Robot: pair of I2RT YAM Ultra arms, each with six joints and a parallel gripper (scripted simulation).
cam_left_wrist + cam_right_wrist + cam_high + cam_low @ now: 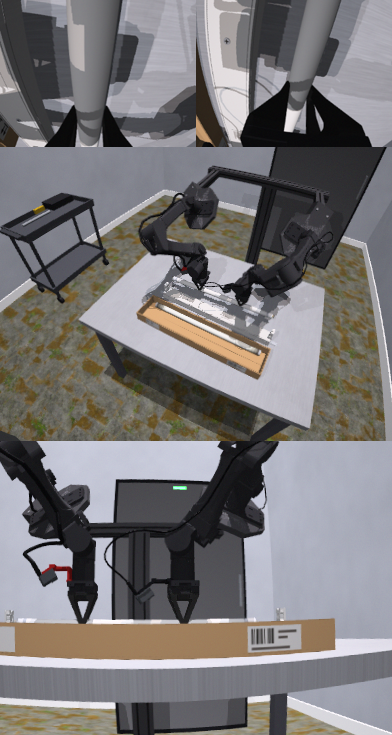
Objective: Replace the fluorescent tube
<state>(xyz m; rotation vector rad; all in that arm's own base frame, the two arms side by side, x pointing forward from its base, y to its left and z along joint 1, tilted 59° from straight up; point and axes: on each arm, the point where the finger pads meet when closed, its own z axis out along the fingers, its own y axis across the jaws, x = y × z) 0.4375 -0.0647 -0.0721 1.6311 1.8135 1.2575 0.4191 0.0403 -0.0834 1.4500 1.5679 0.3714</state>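
The LED tube [255, 309] [130, 621] [93, 65] [311, 49] is just off the bench behind the fixture. My left gripper [242, 303] [184, 622] [89, 109] is shut on it. My right gripper [200, 289] [83, 622] [298, 86] is shut on another part of it. I cannot tell which side faces up. The light fixture [216, 59] lies between tube and carton; its lampholders [9, 616] [281, 614] stand upright. The old fluorescent tube [210, 328] lies lengthwise in the carton [265, 362] [165, 641], which sits on the bench.
The carton runs along the fixture's front side. The bench [295, 372] extends around both. A black wheeled cart [75, 261] stands apart from the bench, with a yellow item [39, 210] and a dark box [57, 200] on top. The arms hang from a frame [270, 181] behind the bench.
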